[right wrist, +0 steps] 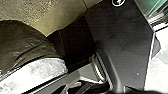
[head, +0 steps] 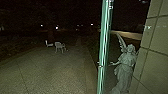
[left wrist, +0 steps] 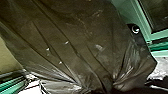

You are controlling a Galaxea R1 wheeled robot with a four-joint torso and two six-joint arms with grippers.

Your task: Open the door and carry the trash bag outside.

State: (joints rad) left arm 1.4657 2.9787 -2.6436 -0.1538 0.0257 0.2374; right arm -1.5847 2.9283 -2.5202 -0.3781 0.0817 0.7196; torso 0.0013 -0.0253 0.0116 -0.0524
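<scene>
Head view: green door edge (head: 102, 50) upright, paving (head: 50, 72) opening ahead and to the robot's left of it, statue (head: 125, 67) and wall (head: 153, 50) off to its right. Chair (head: 60, 47) out on the paving, well apart from the door edge. Left wrist view: bag (left wrist: 75, 37) close up, dark plastic, folds running together to a gathered end, body fanning away from there; full long axis can't be told. Green frame (left wrist: 141, 18) near it, contact unclear. Left claw wide or narrow, cannot tell; gathered folds suggest the bag hangs on this arm, my guess. Right wrist view: rounded side of what looks like the same bag, pale floor (right wrist: 32, 75) past it. Right claw, cannot tell either. Left arm seems nearer the bag; going out probably means keeping it left of the door edge, snag risk there.
</scene>
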